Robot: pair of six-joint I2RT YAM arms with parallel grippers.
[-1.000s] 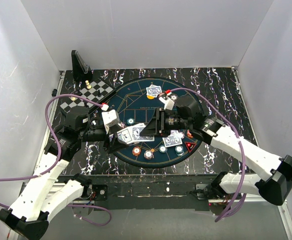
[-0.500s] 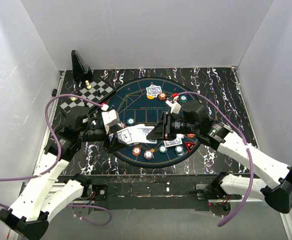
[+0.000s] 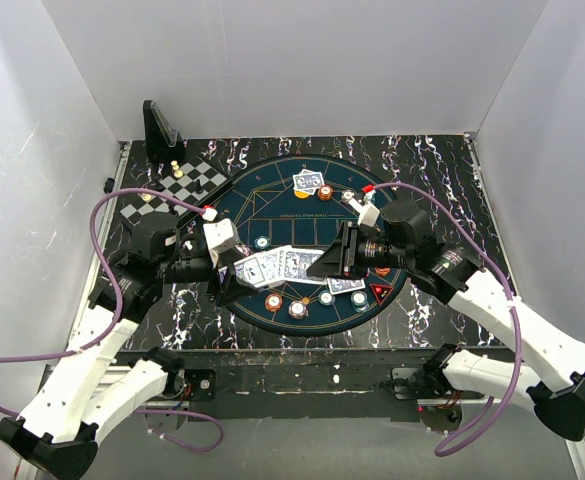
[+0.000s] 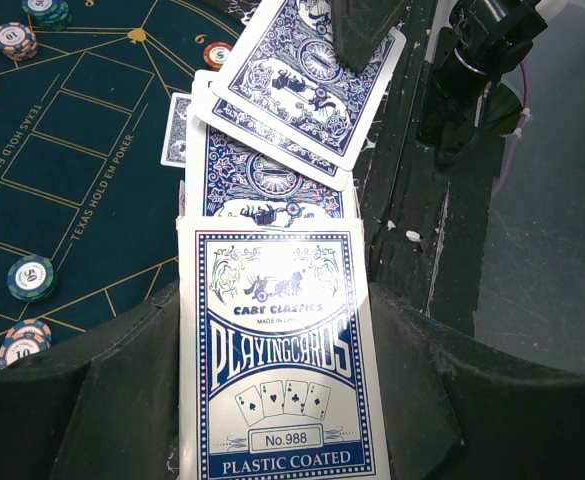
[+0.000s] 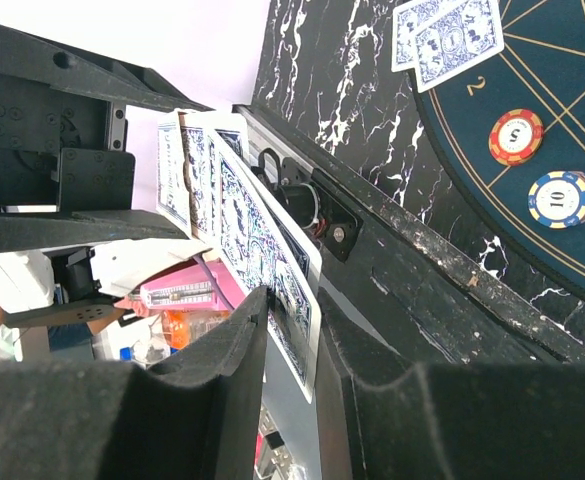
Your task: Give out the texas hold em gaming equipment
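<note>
My left gripper (image 3: 230, 272) is shut on a white-and-blue playing-card box (image 4: 272, 300) with blue-backed cards fanning out of its far end, held above the near part of the dark blue mat (image 3: 262, 205). My right gripper (image 3: 324, 262) is shut on the far end of the top card (image 3: 297, 263), which also shows in the right wrist view (image 5: 262, 250), still overlapping the fan. Two cards (image 3: 309, 182) lie at the mat's far side and more (image 3: 345, 284) at its near right. Chips (image 3: 273, 300) lie along the near rim, and a red marker (image 3: 380, 292) sits at the near right.
A checkered board (image 3: 197, 180) with small pieces lies at the back left, and a black stand (image 3: 160, 128) is behind it. More chips (image 3: 326, 192) sit by the far cards. The table's black front edge (image 3: 302, 350) runs below the mat.
My right gripper has moved to the right, drawing the top card out of the fan. The left gripper and the box have stayed in place.
</note>
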